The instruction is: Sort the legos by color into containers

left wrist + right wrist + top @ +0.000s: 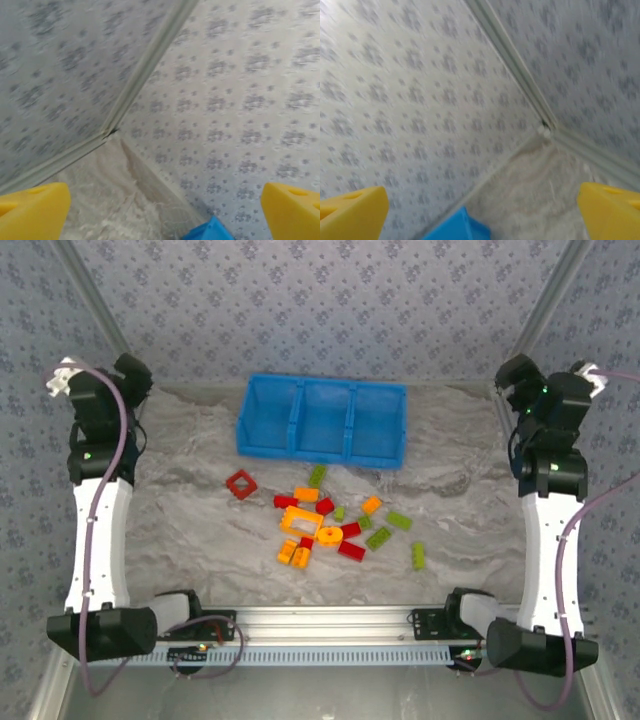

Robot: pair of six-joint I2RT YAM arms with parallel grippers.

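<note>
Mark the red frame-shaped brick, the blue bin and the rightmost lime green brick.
red frame-shaped brick (232, 481), top external view, left bar of the frame
blue bin (322, 454), top external view, near wall
rightmost lime green brick (417, 555), top external view, middle of its top

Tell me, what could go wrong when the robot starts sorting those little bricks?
1. The lego bricks lie packed close together, with red, orange and green mixed, so grabbing one might drag or catch a neighbour of another color.
2. The blue bin has only thin dividers between its three compartments, so a brick dropped off-centre could bounce into the wrong one.
</note>
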